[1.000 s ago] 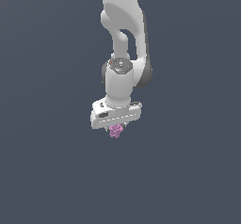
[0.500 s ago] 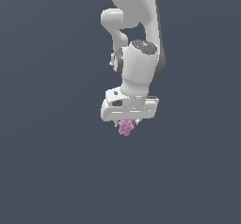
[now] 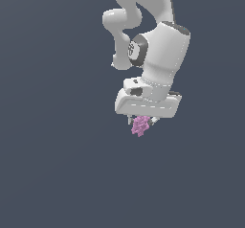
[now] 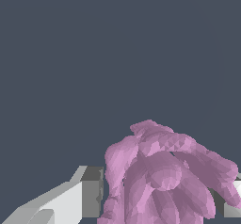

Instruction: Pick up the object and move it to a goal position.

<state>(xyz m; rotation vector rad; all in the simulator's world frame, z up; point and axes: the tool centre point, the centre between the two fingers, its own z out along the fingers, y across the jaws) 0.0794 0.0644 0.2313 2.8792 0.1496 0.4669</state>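
Reaching down from above with its wrist tilted, the arm's pincer [image 3: 141,121] clamps the pink lump [image 3: 140,126] (knobbly, partly hidden).

white arm [image 3: 160,54] bent downward, gripper [image 3: 141,123] pointing down, jaws clamped on a load

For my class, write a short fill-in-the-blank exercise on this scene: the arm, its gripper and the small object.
1. The knobbly lump is coloured ____.
2. The lump sits between the two fingers of the ____ gripper.
3. In the exterior view, the lump hangs directly ____ the gripper body.
4. The background behind the arm is plain dark ____.

Missing words: pink-purple; white; below; grey
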